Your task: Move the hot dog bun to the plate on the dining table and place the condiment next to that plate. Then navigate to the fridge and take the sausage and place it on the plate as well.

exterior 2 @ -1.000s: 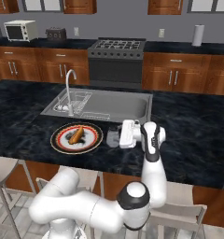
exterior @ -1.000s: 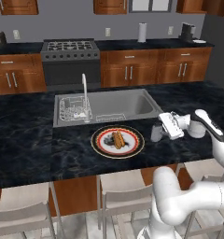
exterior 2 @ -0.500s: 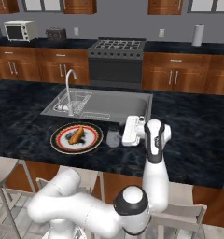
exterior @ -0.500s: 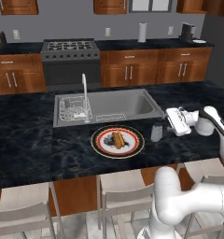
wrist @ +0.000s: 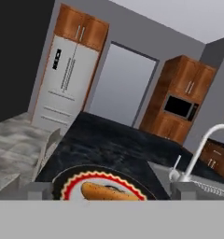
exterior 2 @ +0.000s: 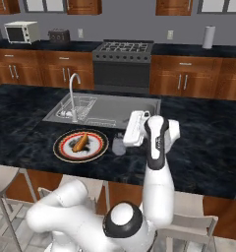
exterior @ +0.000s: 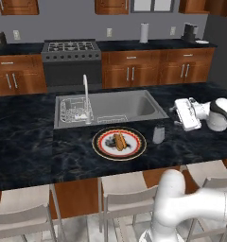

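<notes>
Condiment (exterior: 158,134) stands upright on the surface (exterior: 39,156) just beside the plate (exterior: 134,150), where the task wants it; the hot dog bun (exterior: 119,141) lies on that plate. Claw (exterior: 180,114), spread and empty, hangs nearby, apparently freed for the fridge (wrist: 66,81) trip.

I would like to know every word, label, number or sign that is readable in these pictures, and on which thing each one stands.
No text can be read.
Plate: dark markings on the white centre, too blurred to read.
Fridge: black display strip with small pale marks, too small to read.
Condiment: no label visible.
Microwave: no legible brand or digits.
</notes>
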